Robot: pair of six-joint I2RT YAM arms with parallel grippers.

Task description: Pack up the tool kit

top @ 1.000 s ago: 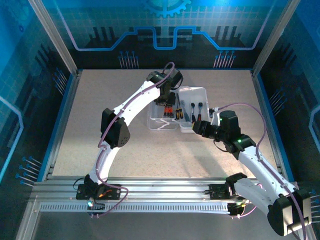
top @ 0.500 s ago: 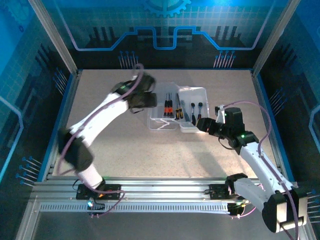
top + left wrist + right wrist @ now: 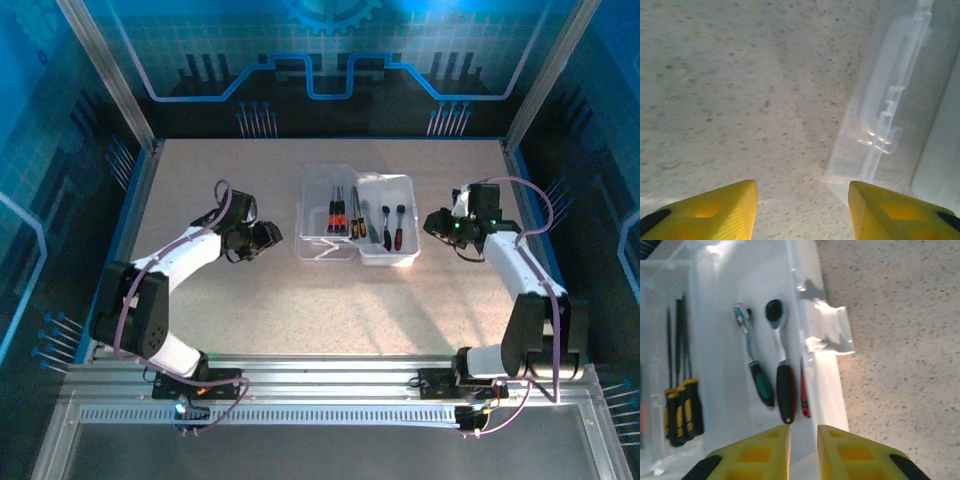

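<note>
Top camera looks down from behind the arm bases (image 3: 200,380) over the whole table (image 3: 250,290); both wrist cameras closely face the shared case (image 3: 392,257).

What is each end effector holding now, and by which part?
Nothing is held. The left end effector is open over the table; the right end effector has a narrow empty gap, near the case.

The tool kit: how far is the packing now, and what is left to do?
Done: the screwdrivers and two ratchet wrenches lie inside the case. In hand: nothing; the left gripper is open over bare table, the right gripper empty, fingers narrowly apart. Left: the case lies open, so closing it seems to remain.
</note>
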